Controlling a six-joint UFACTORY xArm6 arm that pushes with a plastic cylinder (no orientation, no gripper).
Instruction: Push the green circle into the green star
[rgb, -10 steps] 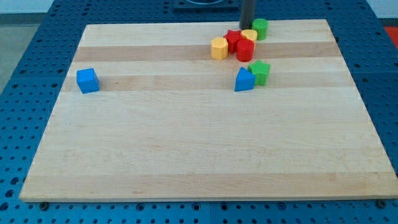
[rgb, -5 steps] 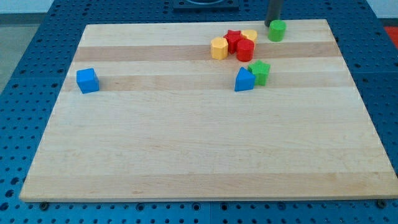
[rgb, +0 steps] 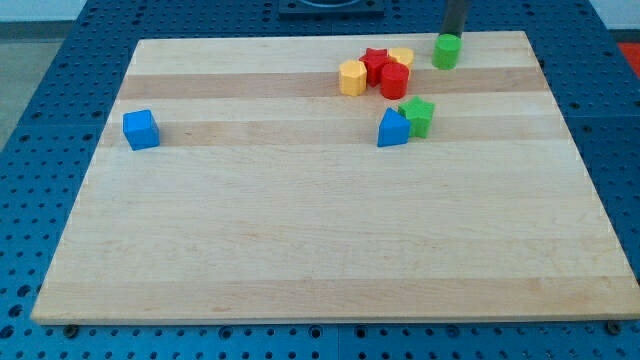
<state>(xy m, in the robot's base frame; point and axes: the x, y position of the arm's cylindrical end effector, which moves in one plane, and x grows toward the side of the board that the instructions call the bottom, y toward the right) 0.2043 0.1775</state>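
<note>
The green circle (rgb: 446, 50) stands near the board's top edge, right of centre. My tip (rgb: 452, 35) is just above it in the view, touching or nearly touching its upper right side. The green star (rgb: 418, 115) sits lower down and a little to the left, pressed against a blue triangular block (rgb: 393, 129) on its left. The green circle and the green star are well apart.
A cluster lies left of the green circle: a red star (rgb: 376, 63), a red cylinder (rgb: 394, 80), a yellow hexagon block (rgb: 352, 77) and a yellow block (rgb: 402, 56) behind them. A blue cube (rgb: 141, 129) sits at the view's left. The wooden board (rgb: 320, 250) rests on a blue perforated table.
My tip moved right along the board's top edge. The green circle slid right, away from the red and yellow cluster. The other blocks stayed put.
</note>
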